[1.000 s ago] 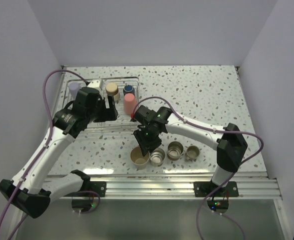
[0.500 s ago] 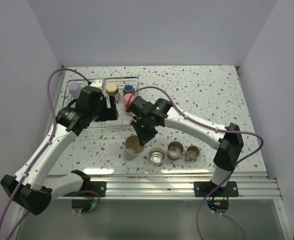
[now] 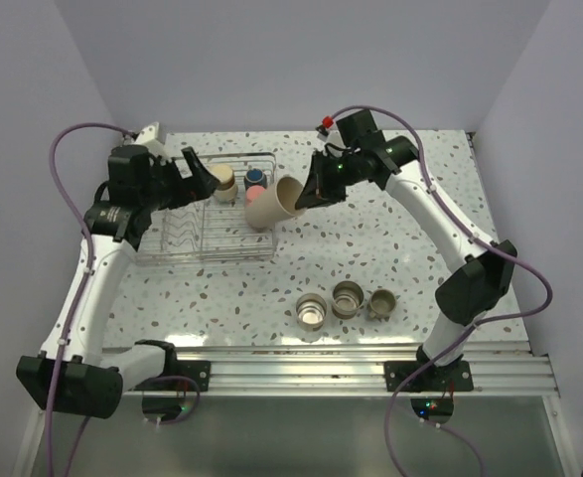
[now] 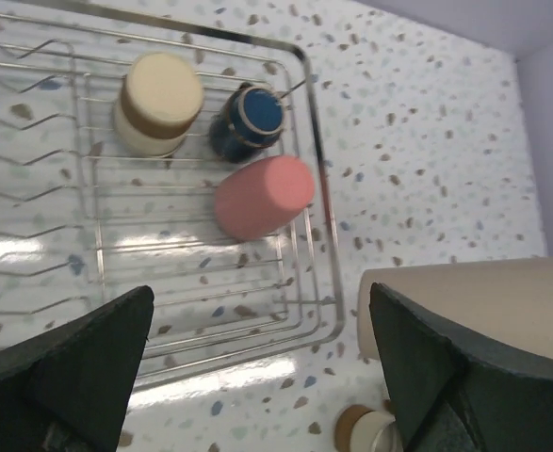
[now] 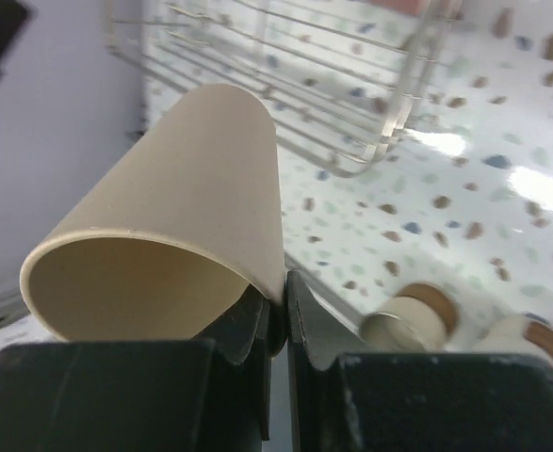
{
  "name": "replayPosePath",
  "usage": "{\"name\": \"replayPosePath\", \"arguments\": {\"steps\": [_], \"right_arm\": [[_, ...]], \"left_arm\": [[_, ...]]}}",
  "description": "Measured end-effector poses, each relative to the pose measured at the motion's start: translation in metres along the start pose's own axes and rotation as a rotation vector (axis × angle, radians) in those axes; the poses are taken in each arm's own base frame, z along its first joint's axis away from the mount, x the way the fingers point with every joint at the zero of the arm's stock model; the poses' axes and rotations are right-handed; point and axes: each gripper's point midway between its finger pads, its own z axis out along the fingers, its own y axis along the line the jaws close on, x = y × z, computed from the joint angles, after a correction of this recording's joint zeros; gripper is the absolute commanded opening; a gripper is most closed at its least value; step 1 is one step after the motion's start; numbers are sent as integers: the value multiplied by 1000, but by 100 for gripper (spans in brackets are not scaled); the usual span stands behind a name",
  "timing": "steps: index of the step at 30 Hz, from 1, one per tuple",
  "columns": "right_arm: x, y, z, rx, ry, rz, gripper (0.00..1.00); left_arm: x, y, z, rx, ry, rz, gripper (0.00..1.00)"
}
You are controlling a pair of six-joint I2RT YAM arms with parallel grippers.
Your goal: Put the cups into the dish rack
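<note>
4 racked cups (image 4: 262,196) | 3 steel cups (image 3: 349,297) | right hand (image 5: 278,311) grips tumbler (image 3: 274,202) | left hand (image 3: 198,174) spread

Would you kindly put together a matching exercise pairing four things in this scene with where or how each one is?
1 beige tumbler
2 pink cup
3 steel cups
4 left gripper

A open, holding nothing
B standing on the table
C inside the dish rack
D pinched by the right gripper

Pairs: 1-D, 2-C, 3-B, 4-A
</note>
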Motion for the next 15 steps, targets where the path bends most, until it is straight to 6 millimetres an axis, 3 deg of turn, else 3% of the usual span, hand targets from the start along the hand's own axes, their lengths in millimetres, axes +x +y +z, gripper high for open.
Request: {"name": "replayPosePath", "arguments": {"steps": [3,8,15], "right_arm": [[-10,28,-8,-157,-25,69,0],[-18,65,-16,-375,-21,175,0],[-27,90,-22,-513,-5,254,0]], "left_arm": [[-11,-17,8,211,-41,-97,100],[-13,-68,8,598,-44,-183,100],[-33,-110,-29,934,-106,-163,100]]}}
